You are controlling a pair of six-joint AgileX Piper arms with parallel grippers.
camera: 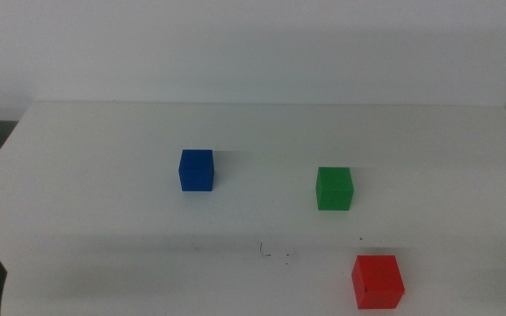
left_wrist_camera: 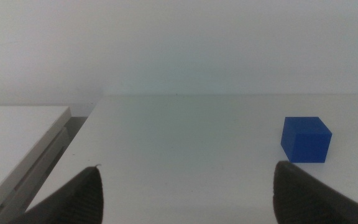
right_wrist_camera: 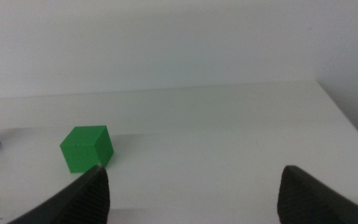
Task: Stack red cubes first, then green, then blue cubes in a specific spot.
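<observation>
— White tabletop (camera: 104, 219) fills the middle view, with a pale wall behind its far edge. What sits on it?

— Three cubes, all apart from one another. The blue cube (camera: 196, 169) is left of centre and farthest back. The green cube (camera: 334, 188) is right of centre, a little nearer. The red cube (camera: 378, 282) is nearest of the three, on the right, close to the near edge of the picture.

— Anything between them?

— A few tiny dark scuff marks (camera: 275, 254) on the bare surface, nearer than the blue and green cubes and left of the red one. No cube rests on that patch; every cube stands flat on the table on its own.

— Where are the arms?

— Only a dark tip shows at the near left corner of the middle view; that is the left gripper (left_wrist_camera: 185, 190). Its wrist camera shows both jaws spread wide with bare table between them and the blue cube further off, beyond one jaw. It touches nothing.

— And the other?

— The right gripper (right_wrist_camera: 191, 190) is outside the middle view. Its own camera shows its jaws spread wide as well, nothing held. The green cube lies just past one jaw tip, and a sliver of the blue cube shows at the edge of that picture.
</observation>
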